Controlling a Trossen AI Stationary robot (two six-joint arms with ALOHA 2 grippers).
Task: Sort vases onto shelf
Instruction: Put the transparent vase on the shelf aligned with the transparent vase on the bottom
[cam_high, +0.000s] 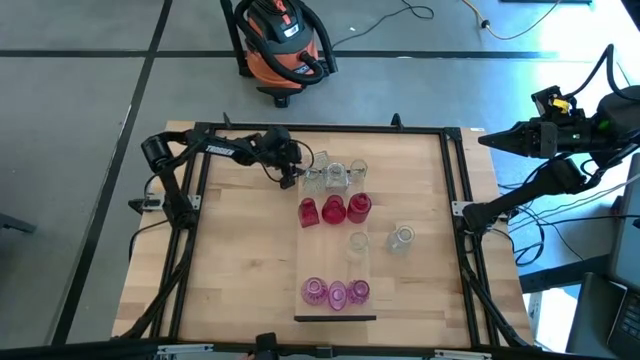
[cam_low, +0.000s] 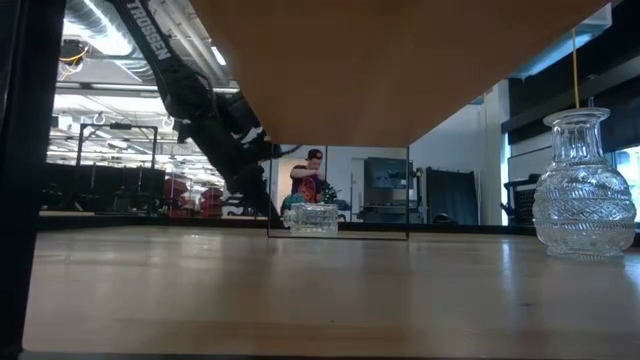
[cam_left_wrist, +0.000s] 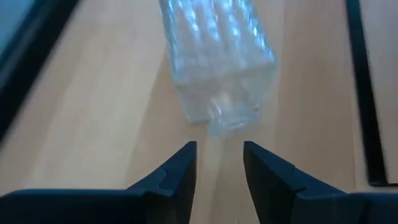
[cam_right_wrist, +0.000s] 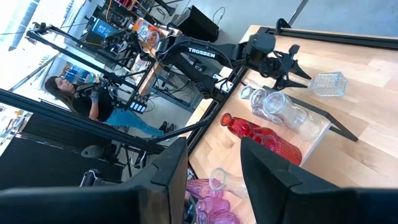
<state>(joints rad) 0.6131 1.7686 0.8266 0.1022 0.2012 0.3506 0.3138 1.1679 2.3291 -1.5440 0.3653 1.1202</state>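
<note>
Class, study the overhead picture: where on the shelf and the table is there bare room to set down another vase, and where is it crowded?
On the shelf, bare plank lies between the red vases and the pink vases, beside one clear vase. The table's left half is bare. Crowded: the clear vases at the far end, where the left gripper works.

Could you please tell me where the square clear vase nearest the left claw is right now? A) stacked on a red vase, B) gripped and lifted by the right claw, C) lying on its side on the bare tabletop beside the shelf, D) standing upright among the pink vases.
C: the square clear vase lies tipped over on the tabletop just off the shelf end, in front of the open left claw.
</note>
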